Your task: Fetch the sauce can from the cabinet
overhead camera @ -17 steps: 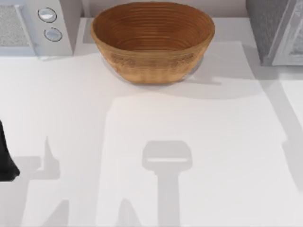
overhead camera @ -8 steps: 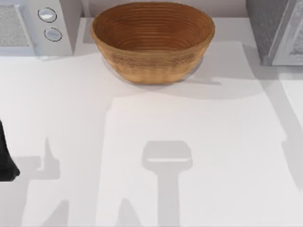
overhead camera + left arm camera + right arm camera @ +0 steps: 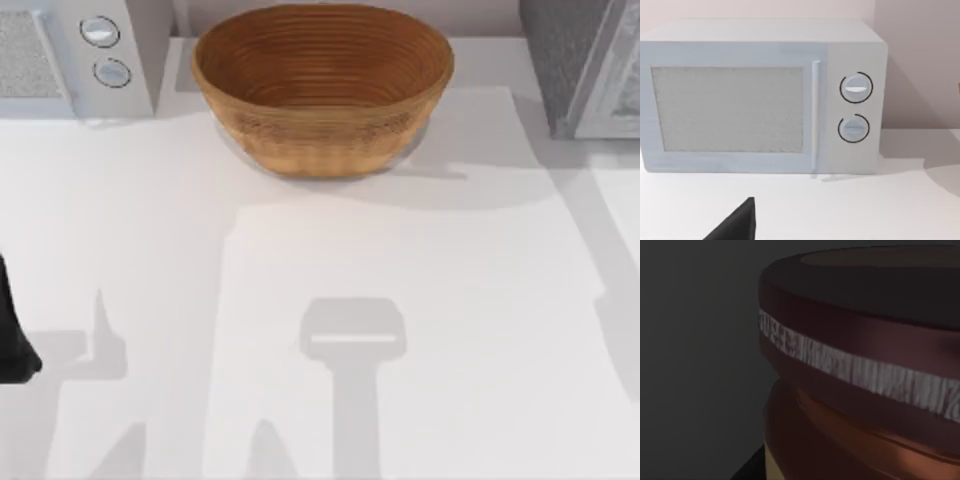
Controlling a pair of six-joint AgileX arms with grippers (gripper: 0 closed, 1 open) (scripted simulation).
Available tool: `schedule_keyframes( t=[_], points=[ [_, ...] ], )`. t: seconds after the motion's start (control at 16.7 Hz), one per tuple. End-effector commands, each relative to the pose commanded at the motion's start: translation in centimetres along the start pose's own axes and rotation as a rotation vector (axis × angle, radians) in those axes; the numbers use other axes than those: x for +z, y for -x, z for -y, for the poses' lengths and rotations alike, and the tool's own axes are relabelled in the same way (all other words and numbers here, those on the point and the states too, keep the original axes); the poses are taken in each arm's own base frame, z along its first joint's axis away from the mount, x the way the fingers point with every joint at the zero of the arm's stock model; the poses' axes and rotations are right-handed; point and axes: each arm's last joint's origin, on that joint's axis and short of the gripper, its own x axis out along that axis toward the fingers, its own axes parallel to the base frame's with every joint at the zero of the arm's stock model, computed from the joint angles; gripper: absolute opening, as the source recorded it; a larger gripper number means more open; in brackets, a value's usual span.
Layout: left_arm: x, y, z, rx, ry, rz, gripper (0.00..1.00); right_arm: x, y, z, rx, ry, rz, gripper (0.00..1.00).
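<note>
A woven brown basket stands at the far middle of the white desk, seen from above; a pale microwave sits at the far left corner, a grey cabinet at the far right corner; both are well apart from the basket. A dark part of the left arm shows at the desk's left edge, parked there; the left wrist view faces the microwave's door and its two round dials, with one black fingertip of the left end effector low in the picture; whether that end effector is wide or narrow cannot be told. The right wrist view looks from very close at the sauce can in dim, grey surroundings; its dark maroon top, a pale streaked band and a coppery red rim below are visible.
</note>
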Motion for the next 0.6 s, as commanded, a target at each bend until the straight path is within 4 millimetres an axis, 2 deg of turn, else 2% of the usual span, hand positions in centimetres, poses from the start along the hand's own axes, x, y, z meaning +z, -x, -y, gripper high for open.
schedule_keyframes(
  t=[0.06,0.12,0.6],
  points=[
    [0.00,0.00,0.00,0.000,0.000,0.000,1.00,0.00,0.00,0.00,0.000,0.000,0.000,0.02],
    [0.00,0.00,0.00,0.000,0.000,0.000,1.00,0.00,0.00,0.00,0.000,0.000,0.000,0.00],
    [0.00,0.00,0.00,0.000,0.000,0.000,1.00,0.02,0.03,-0.07,0.002,-0.002,0.000,0.00]
  ],
)
